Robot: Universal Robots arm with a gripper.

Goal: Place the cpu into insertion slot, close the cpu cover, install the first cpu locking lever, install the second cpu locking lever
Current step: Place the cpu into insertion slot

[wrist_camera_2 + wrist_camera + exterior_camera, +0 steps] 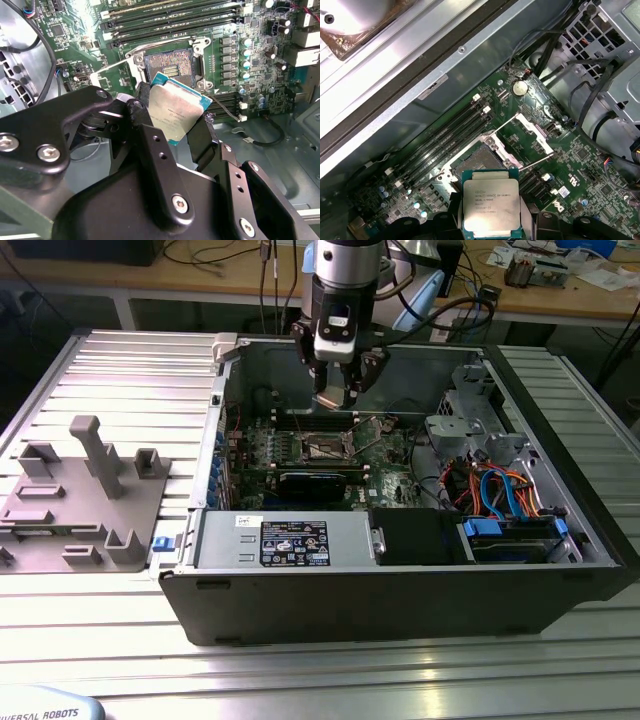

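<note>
The cpu [175, 112] is being gripped by its edges between the clenched fingers [200, 142] of the gripper [340, 398], above the open slot [169, 64]. It is best kept level and squared with the slot's rim.

Ribbed silver aluminium table top [110, 370] with long parallel grooves, light wooden workbench [200, 278] along the back strewn with black cables [215, 254], dark shadowed space [50, 315] beneath it

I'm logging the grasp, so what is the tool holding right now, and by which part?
The tool holds the cpu, pinched by two opposite side edges, its metal top bare, above the insertion slot.
</note>
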